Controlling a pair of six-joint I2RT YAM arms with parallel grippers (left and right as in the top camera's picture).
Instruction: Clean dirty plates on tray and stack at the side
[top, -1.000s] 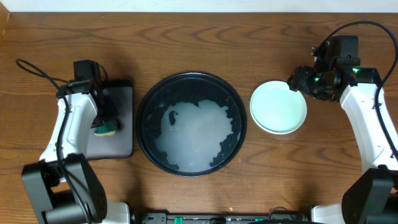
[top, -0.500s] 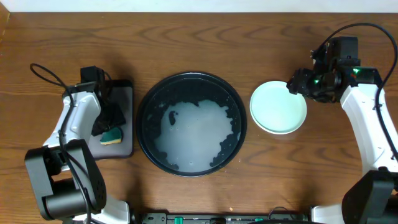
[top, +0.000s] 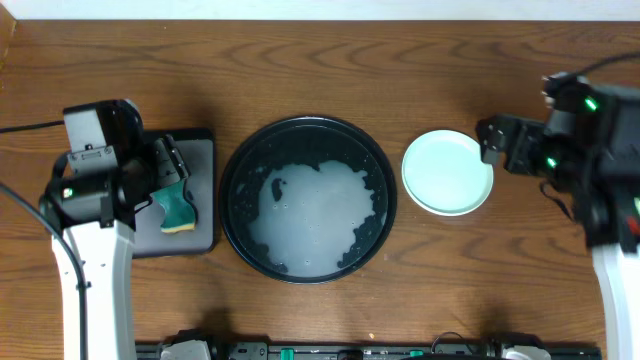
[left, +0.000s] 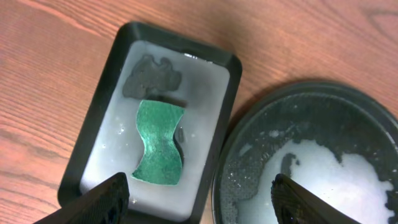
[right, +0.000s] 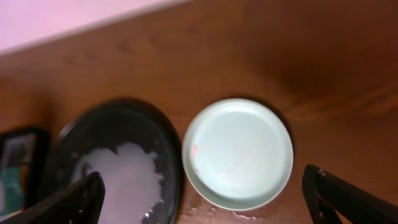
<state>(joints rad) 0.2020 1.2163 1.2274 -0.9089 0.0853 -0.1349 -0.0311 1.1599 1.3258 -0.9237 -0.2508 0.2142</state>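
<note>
Looking done: plates (top: 447, 172) are sitting stacked beside the round tray (top: 224, 190), none left inside, left claw (left: 200, 186) and right claw (right: 204, 183) hanging open.

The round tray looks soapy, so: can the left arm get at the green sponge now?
Probably yes. The left gripper hangs open above the sponge, which lies flat in the small rectangular tray with nothing over it.
</note>
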